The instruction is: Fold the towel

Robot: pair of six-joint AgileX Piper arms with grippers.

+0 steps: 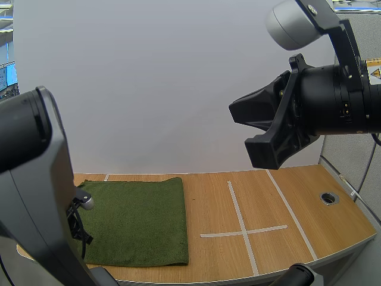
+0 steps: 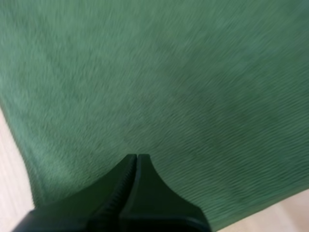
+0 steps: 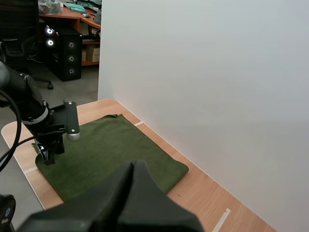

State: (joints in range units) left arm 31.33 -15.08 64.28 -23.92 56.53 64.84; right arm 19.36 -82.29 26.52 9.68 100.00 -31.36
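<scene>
A dark green towel point(image 1: 140, 220) lies flat on the left part of the wooden table point(image 1: 297, 202). My left gripper point(image 1: 76, 225) hangs low over the towel's left edge. In the left wrist view its fingers lie together as one wedge point(image 2: 136, 157), shut on nothing, close above the green towel point(image 2: 169, 72). My right gripper point(image 1: 241, 116) is raised high above the table's right half, shut and holding nothing. Its wrist view looks down past the closed gripper point(image 3: 133, 165) at the towel point(image 3: 116, 145) and at the left gripper point(image 3: 47, 153) near the towel's corner.
A cross of pale tape point(image 1: 243, 231) marks the table to the right of the towel. A round metal-rimmed hole point(image 1: 328, 197) sits near the right edge. A white wall point(image 1: 178, 89) stands along the table's back.
</scene>
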